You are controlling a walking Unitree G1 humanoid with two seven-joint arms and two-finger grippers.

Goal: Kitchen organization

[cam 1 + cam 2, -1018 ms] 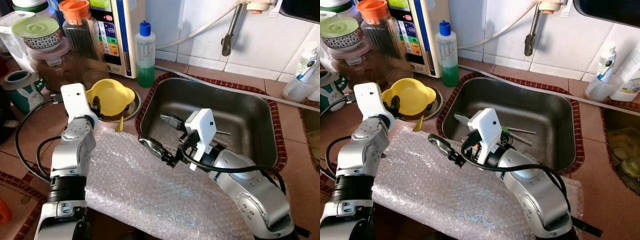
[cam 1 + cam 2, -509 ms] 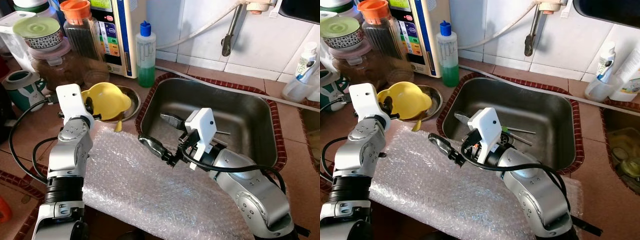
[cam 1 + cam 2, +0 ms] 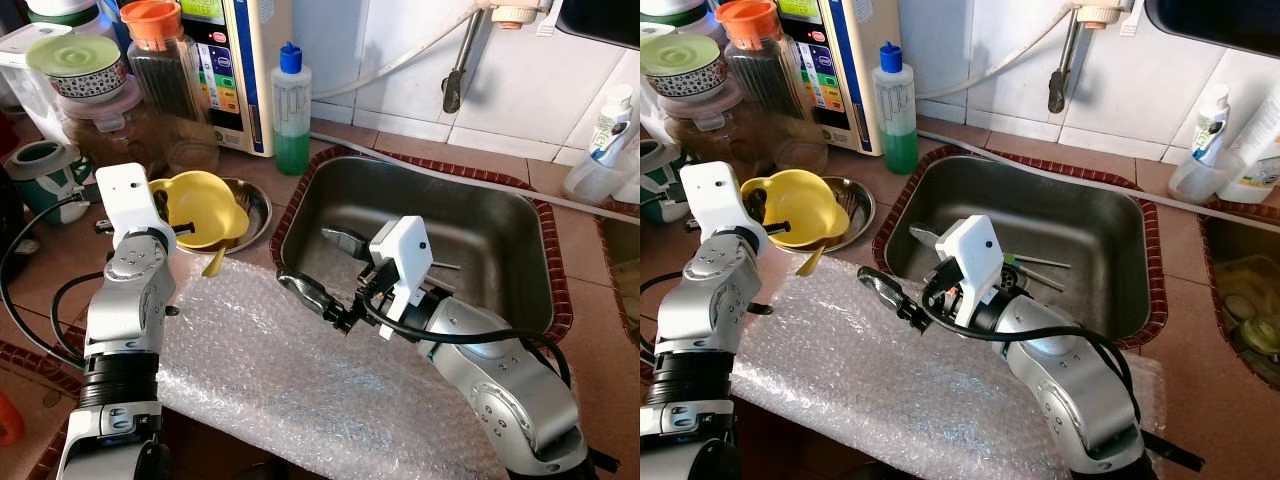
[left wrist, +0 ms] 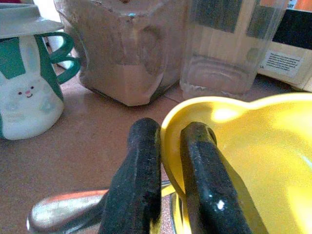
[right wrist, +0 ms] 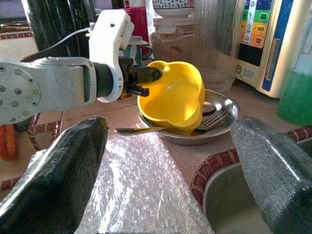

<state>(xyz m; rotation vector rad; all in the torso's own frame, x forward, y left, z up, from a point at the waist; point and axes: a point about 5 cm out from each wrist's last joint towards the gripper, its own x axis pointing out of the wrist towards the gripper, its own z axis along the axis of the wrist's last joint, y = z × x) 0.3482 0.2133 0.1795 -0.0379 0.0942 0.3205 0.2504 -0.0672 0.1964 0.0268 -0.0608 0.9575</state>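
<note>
I have the left gripper (image 4: 165, 161) pinched on the rim of the yellow bowl (image 3: 205, 195), one finger inside the wall and one outside, so the bowl hangs tilted from that edge. I hold it by the rim because the wall is thin enough to pinch and nothing else on it offers a grip. The bowl sits partly over the steel plate (image 3: 255, 200) just beyond my fingers, and a fork (image 5: 217, 118) and a spoon (image 5: 134, 130) lie in that plate under it, so I judge the tilt keeps the bowl off the cutlery. Ahead of the gripper stand a brown jar (image 4: 124, 53) and a clear container (image 4: 226, 53), with a rabbit mug (image 4: 27, 92) off to one side; all are close, so any swing needs care.

The right gripper (image 3: 318, 297) hovers wide open and empty over the bubble wrap (image 3: 280, 380), at the near edge of the sink (image 3: 500, 215). I keep it there, ready, out of the bowl's path.
</note>
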